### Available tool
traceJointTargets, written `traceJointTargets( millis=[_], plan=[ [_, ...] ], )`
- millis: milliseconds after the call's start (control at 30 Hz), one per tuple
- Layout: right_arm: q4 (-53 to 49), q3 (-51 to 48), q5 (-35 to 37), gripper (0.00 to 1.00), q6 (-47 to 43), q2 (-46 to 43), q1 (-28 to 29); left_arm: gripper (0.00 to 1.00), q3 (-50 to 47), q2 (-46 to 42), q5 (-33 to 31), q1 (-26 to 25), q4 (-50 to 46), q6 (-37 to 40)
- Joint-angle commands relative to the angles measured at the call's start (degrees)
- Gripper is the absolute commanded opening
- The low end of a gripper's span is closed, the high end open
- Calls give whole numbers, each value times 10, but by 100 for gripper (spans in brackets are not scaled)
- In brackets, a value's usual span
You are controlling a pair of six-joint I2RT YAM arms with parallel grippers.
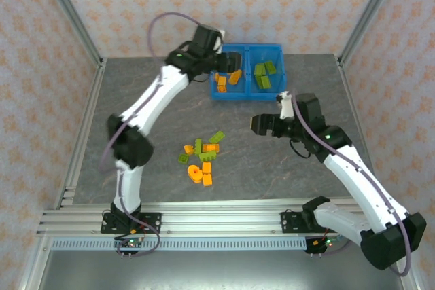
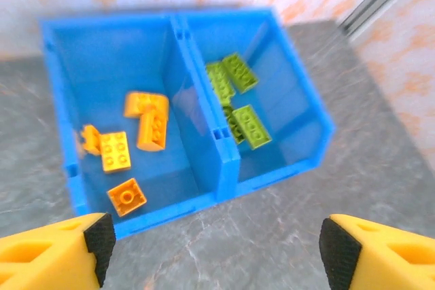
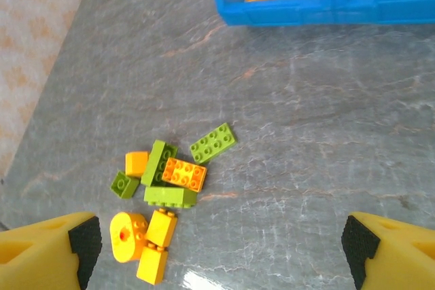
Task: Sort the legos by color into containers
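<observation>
The containers are the two halves of a blue bin (image 1: 249, 50) at the back of the table. Several orange legos (image 2: 129, 140) lie in its left compartment and several olive-green ones (image 2: 238, 103) in its right. My left gripper (image 1: 226, 65) hovers over the left compartment's near edge, and in the left wrist view it (image 2: 221, 249) stands open and empty. A loose pile of orange and green legos (image 1: 200, 157) lies mid-table. My right gripper (image 1: 260, 126) hangs to the right of that pile, open with nothing between its fingers (image 3: 221, 246), the pile (image 3: 166, 188) at its left fingertip side.
Grey table (image 1: 272, 174) with metal frame rails at the sides and patterned walls behind. The bin's front wall (image 3: 306, 11) shows at the top of the right wrist view. Bare tabletop lies between the pile and the bin.
</observation>
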Motion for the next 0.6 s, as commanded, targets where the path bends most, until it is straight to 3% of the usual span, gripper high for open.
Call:
traceJointTargets(
  millis=[0,167,333,500,567],
  plan=[
    [25,-10,30,93,-58,36,69,86,-120,-130,-41,13,15,60],
    [62,-8,41,93,-99,155,223,95,-326,-302,-73,41,-1,102],
    [121,36,33,91,-83,300,313,100,-475,-440,-48,111,-65,117],
    [148,102,29,90,-76,427,358,100,-539,-566,-21,127,-155,238],
    [157,119,25,89,-71,456,364,100,-566,-623,59,126,-193,351]
  ],
)
